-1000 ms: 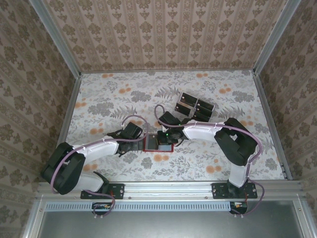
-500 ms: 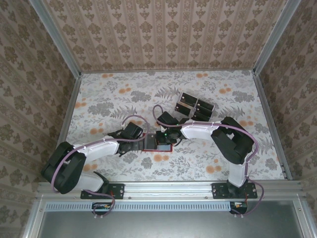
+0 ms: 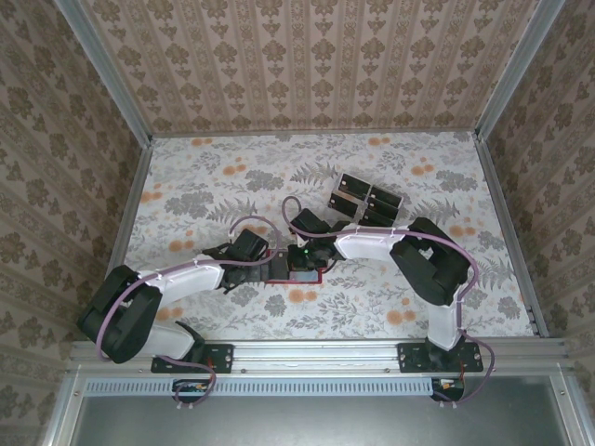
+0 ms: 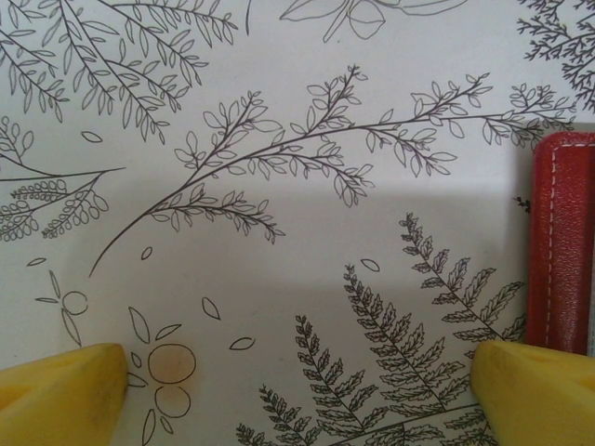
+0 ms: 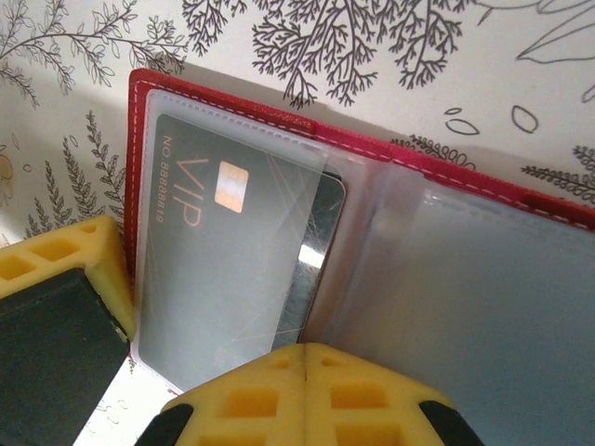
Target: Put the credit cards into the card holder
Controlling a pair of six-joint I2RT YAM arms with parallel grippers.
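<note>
The red card holder lies open on the floral table, its clear sleeves facing up. A dark credit card marked VIP sits inside the left sleeve, its right end poking out. My right gripper is shut with nothing between its tips, which rest at the card's near edge by the wallet's fold. My left gripper is open and low over the table, its right fingertip at the card holder's left edge. From above, both grippers meet at the card holder. Several loose credit cards lie behind it.
Patterned walls with metal corner posts close in the table on three sides. The arm bases are bolted to the near rail. The right arm's elbow stands over the table's right half.
The right gripper and forearm have shifted a little left over the card holder, covering more of it. The left arm has stayed put.
</note>
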